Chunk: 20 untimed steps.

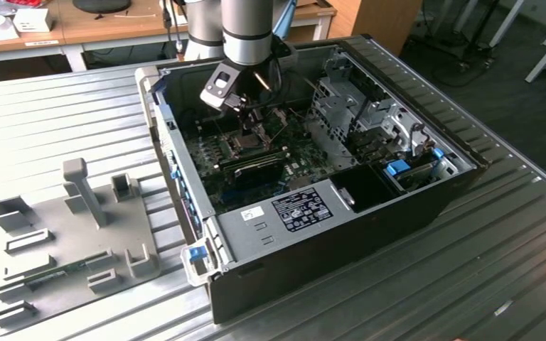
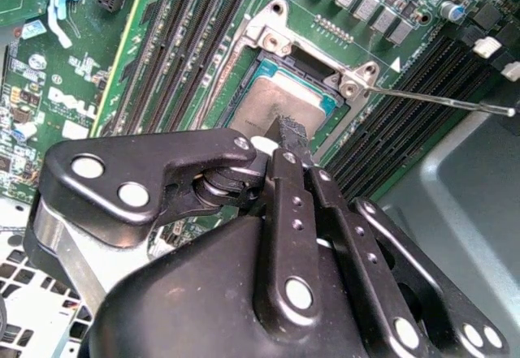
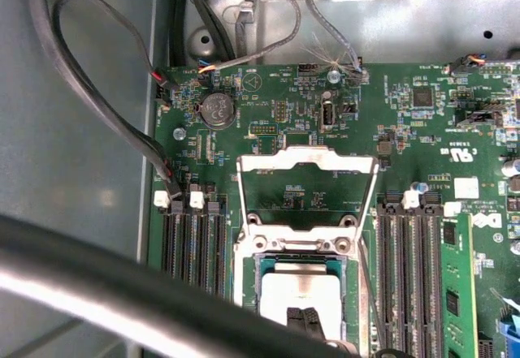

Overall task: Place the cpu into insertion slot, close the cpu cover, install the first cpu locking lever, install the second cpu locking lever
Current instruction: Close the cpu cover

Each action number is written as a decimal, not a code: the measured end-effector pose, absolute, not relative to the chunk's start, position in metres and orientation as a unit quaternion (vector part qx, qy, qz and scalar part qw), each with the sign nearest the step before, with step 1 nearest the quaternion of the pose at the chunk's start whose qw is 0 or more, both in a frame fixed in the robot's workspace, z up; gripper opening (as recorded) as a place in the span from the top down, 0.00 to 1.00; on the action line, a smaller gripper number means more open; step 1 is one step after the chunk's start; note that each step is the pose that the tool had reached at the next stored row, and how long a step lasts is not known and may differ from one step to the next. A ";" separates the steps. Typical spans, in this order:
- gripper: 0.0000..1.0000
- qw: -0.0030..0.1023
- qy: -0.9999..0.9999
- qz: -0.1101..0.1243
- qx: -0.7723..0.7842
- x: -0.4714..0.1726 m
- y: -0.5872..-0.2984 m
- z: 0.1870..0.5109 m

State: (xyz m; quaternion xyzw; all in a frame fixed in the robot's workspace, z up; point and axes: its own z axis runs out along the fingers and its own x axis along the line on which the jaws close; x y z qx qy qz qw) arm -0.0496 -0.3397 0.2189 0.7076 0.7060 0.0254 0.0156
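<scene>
Stage: the cpu [image 3: 305,286] lies flat in the slot [image 2: 272,37], so the first step looks done or all but done.
Cpu: its grey top faces up and sits square inside the slot's silver rim, in both wrist views.
Claw: the claw [image 2: 292,133] is clenched with its two black tips together. They grip nothing and rest on the cpu's top or just above it; which of the two cannot be told.
Cover: the cover [image 3: 307,160] is swung open and stands up from the far edge of the slot, with green board showing through its window. Closing it is not yet done.
Levers: one thin wire lever [image 2: 439,100] sticks out free beside the slot, unlatched. Judging by that and the open cover, both lever steps are left.
Left to do: three of the four steps, as a judgement from how things lie.
Case: the open computer case [image 1: 283,238] lies on its side on the ribbed metal worktop [image 1: 500,270]. It holds the board [image 3: 268,114], loose cables and grey metal drive cages, and the arm reaches down into it.
Slot contents: the cpu alone.
Memory slots: long black slots flank the slot on both sides, and one green module [image 3: 457,293] stands in a slot.
Fixture plate: a grey plate [image 1: 55,227] with upright holders lies on the worktop, close beside the case, on the exterior view's left.
</scene>
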 end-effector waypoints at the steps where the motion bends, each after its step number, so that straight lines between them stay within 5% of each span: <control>1: 0.89 0.016 0.706 0.025 0.708 -0.050 -0.340 0.219; 20: 0.89 0.016 0.706 0.025 0.708 -0.050 -0.340 0.226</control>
